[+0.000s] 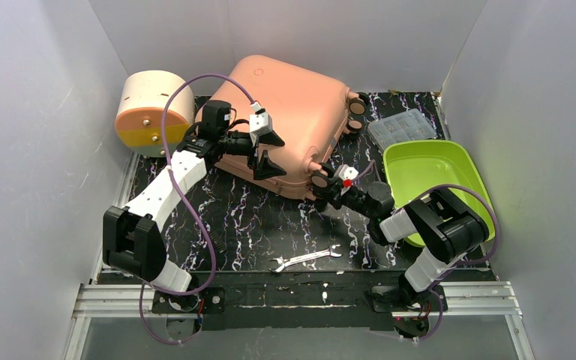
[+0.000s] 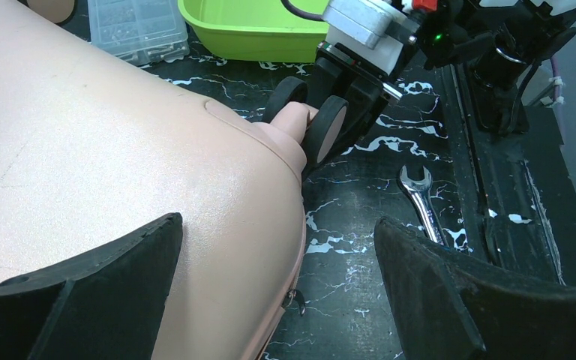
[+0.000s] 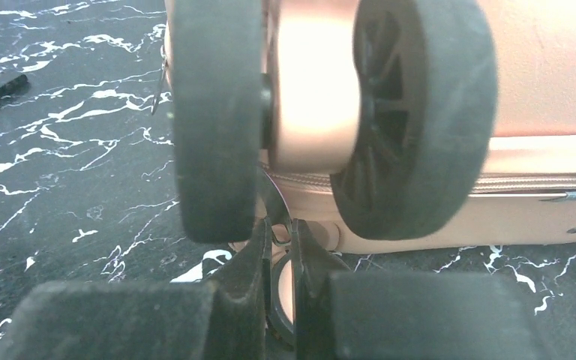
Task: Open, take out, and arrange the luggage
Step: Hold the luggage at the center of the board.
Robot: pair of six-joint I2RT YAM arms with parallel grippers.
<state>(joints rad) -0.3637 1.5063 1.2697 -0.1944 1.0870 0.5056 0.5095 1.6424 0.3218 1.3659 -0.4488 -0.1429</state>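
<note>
The salmon-pink luggage (image 1: pixel 292 112) lies closed and flat at the back centre of the table, its wheels toward the right. My left gripper (image 1: pixel 270 152) is open and is above the case's near edge. In the left wrist view (image 2: pixel 277 225) one finger hangs over the shell (image 2: pixel 120 165) and the other over the table. A small zipper pull (image 2: pixel 298 300) hangs from the seam between them. My right gripper (image 1: pixel 322 189) is low at the near wheel corner. In the right wrist view (image 3: pixel 279 229) it is shut on a round zipper pull (image 3: pixel 283 292) just under the double wheel (image 3: pixel 412 112).
A cream-and-orange drum box (image 1: pixel 150 109) stands at the back left. A lime-green tray (image 1: pixel 431 176) sits at the right, with a clear parts box (image 1: pixel 401 127) behind it. A wrench (image 1: pixel 305 259) lies near the front edge. Grey walls close in both sides.
</note>
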